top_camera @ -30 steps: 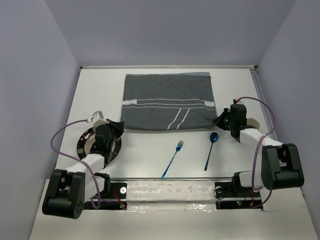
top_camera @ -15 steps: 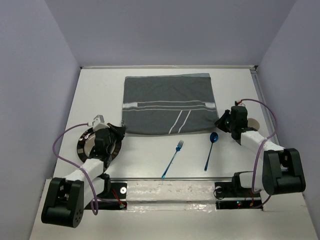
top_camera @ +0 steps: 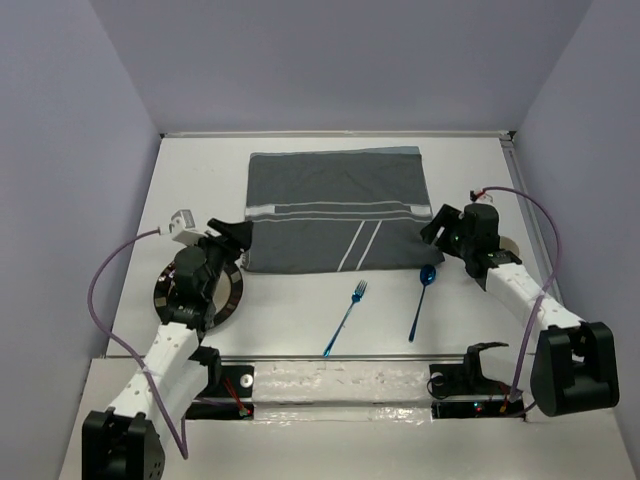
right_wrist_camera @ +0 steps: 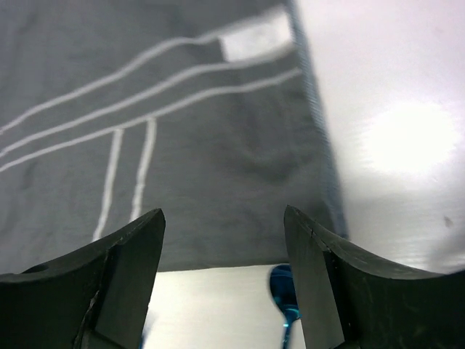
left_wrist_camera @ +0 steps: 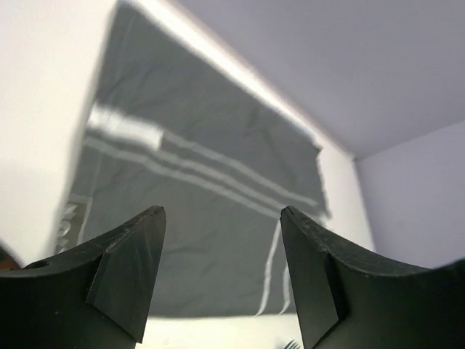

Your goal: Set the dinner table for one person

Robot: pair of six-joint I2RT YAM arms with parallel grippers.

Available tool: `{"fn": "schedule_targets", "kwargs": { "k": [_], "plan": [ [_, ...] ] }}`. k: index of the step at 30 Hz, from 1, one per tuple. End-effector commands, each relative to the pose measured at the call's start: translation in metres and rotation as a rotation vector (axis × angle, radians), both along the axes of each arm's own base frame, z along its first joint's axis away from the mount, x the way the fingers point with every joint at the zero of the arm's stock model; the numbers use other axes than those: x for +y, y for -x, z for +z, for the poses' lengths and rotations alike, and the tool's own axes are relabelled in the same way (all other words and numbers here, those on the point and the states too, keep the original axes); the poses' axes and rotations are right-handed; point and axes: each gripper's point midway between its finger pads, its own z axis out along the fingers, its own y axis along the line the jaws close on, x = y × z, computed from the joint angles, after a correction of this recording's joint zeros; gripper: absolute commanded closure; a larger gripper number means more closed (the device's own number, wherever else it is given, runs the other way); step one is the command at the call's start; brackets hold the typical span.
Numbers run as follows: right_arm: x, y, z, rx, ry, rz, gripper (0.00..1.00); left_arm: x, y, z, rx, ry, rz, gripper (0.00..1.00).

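The dinner table (top_camera: 190, 180) is a wide white top. A dark grey placemat (top_camera: 335, 205) with pale stripes lies flat at its far middle, seen too in the left wrist view (left_wrist_camera: 211, 182) and the right wrist view (right_wrist_camera: 182, 160). My left gripper (top_camera: 232, 238) (left_wrist_camera: 221, 214) hovers open by the mat's near left corner, holding nothing. By the near right corner my right gripper (top_camera: 437, 228) (right_wrist_camera: 224, 214) is open and empty as well. A blue spoon (top_camera: 421, 300) (right_wrist_camera: 285, 294) and a blue fork (top_camera: 345, 318) lie on the table nearer than the mat.
A black-rimmed plate (top_camera: 230, 300) sits at the left, partly under my left arm. A pale round thing (top_camera: 511, 244) shows behind my right arm. A metal rail (top_camera: 330, 358) runs along the near edge. Walls close the table at the back and both sides.
Both grippers were shut at the placemat's near corners; they have opened and let go. The mat's near edge now lies slightly nearer. Both arms have lifted and stretched out.
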Motion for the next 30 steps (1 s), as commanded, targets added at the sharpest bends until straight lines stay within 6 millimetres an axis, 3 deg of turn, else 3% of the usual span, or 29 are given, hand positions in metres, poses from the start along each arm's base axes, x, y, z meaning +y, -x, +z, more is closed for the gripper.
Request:
{"fn": "schedule_targets", "kwargs": {
  "k": [1, 2, 5, 6, 8, 9, 11, 12, 14, 15, 16, 17, 19, 20, 22, 23, 27, 30],
  "plan": [
    [0.013, -0.008, 0.051, -0.123, 0.027, 0.04, 0.27, -0.001, 0.005, 0.091, -0.206, -0.017, -0.006, 0.25],
    [0.015, -0.006, 0.053, -0.124, 0.029, 0.049, 0.27, 0.005, 0.004, 0.099, -0.216, -0.027, 0.021, 0.24],
    [0.029, -0.003, 0.066, -0.164, 0.022, 0.091, 0.27, 0.004, 0.006, 0.161, -0.315, -0.062, 0.013, 0.23],
    [0.036, -0.003, 0.072, -0.176, 0.018, 0.109, 0.27, 0.004, 0.005, 0.169, -0.324, -0.076, 0.012, 0.23],
    [0.055, -0.001, 0.077, -0.19, 0.014, 0.165, 0.27, 0.001, 0.011, 0.192, -0.363, -0.115, -0.016, 0.21],
    [0.079, 0.004, 0.083, -0.203, 0.004, 0.231, 0.27, 0.004, 0.016, 0.199, -0.383, -0.13, -0.006, 0.2],
    [0.106, 0.006, 0.085, -0.213, -0.025, 0.298, 0.28, 0.021, 0.018, 0.2, -0.374, -0.191, 0.075, 0.16],
    [0.132, 0.014, 0.089, -0.219, -0.057, 0.359, 0.28, 0.027, 0.023, 0.206, -0.385, -0.208, 0.102, 0.14],
    [0.163, 0.012, 0.088, -0.234, -0.09, 0.414, 0.28, 0.036, 0.026, 0.209, -0.379, -0.275, 0.136, 0.11],
    [0.178, 0.014, 0.088, -0.229, -0.108, 0.435, 0.28, 0.038, 0.027, 0.211, -0.377, -0.294, 0.143, 0.1],
    [0.205, 0.019, 0.101, -0.262, -0.141, 0.493, 0.28, 0.04, 0.03, 0.214, -0.381, -0.314, 0.148, 0.08],
    [0.223, 0.02, 0.091, -0.237, -0.144, 0.524, 0.27, 0.042, 0.032, 0.218, -0.386, -0.335, 0.152, 0.07],
    [0.262, 0.034, 0.093, -0.235, -0.187, 0.601, 0.28, 0.048, 0.037, 0.221, -0.391, -0.379, 0.174, 0.05],
    [0.284, 0.032, 0.097, -0.242, -0.213, 0.635, 0.28, 0.053, 0.038, 0.221, -0.383, -0.389, 0.196, 0.04],
    [0.312, 0.038, 0.1, -0.247, -0.249, 0.672, 0.28, 0.056, 0.047, 0.226, -0.407, -0.389, 0.212, 0.03],
    [0.335, 0.047, 0.114, -0.273, -0.296, 0.702, 0.28, 0.057, 0.048, 0.223, -0.406, -0.388, 0.217, 0.03],
    [0.391, 0.058, 0.092, -0.218, -0.37, 0.754, 0.28, 0.067, 0.057, 0.224, -0.42, -0.392, 0.262, 0.01],
    [0.419, 0.067, 0.085, -0.198, -0.412, 0.766, 0.29, 0.071, 0.061, 0.228, -0.434, -0.388, 0.284, 0.01]
  ]
}}
